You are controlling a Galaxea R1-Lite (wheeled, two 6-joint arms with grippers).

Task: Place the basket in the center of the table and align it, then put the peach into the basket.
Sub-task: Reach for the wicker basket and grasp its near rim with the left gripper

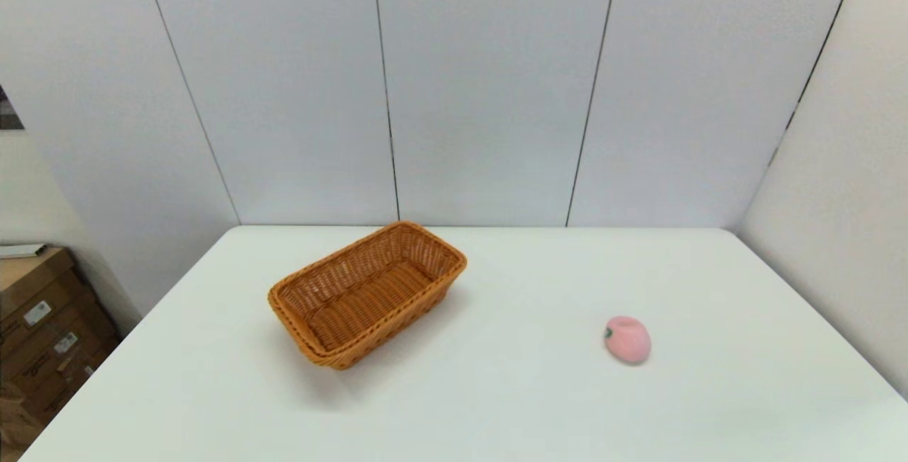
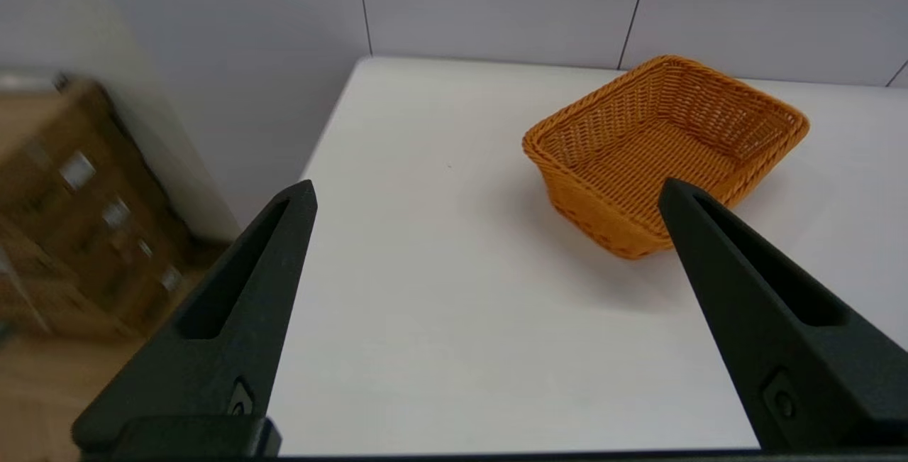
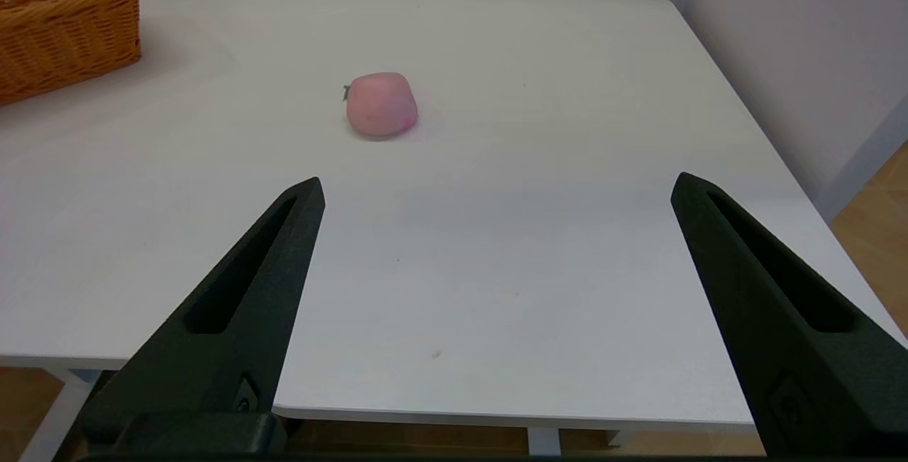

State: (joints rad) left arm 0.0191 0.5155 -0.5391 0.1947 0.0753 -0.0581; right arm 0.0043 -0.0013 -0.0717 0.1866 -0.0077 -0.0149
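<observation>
Left arm already moving, by the look of it. Basket (image 1: 367, 294) sat left of the worktop's (image 1: 496, 405) middle and toward the far edge, skewed so that its long sides ran diagonally to the worktop edges, empty inside, hence both a shift toward the centre and a turn needed, as judged. Peach (image 1: 628, 339) lay on the right half, well apart from the basket, tipped on its side with the dark stem spot facing the basket's way.

Left gripper (image 2: 486, 192) hung back near the worktop's left front corner, jaws spread wide and empty, basket beyond them and off toward one finger rather than squarely between. Probably on the move because the basket lay on its side of the worktop. Right gripper (image 3: 496, 189) hung beyond the near edge, on the right side, jaws likewise wide apart and holding nothing, peach ahead and a little off toward one finger. Neither arm seen from the head camera.

Around: pale panelled walls behind and to the right, stacked cardboard boxes (image 1: 39, 334) on the floor off the left edge. No obstacle seen between either gripper and its target; bare worktop between basket and peach. Likely snags: a rounded peach rolling under a careless pinch, a light wicker basket sliding or twisting when nudged.
</observation>
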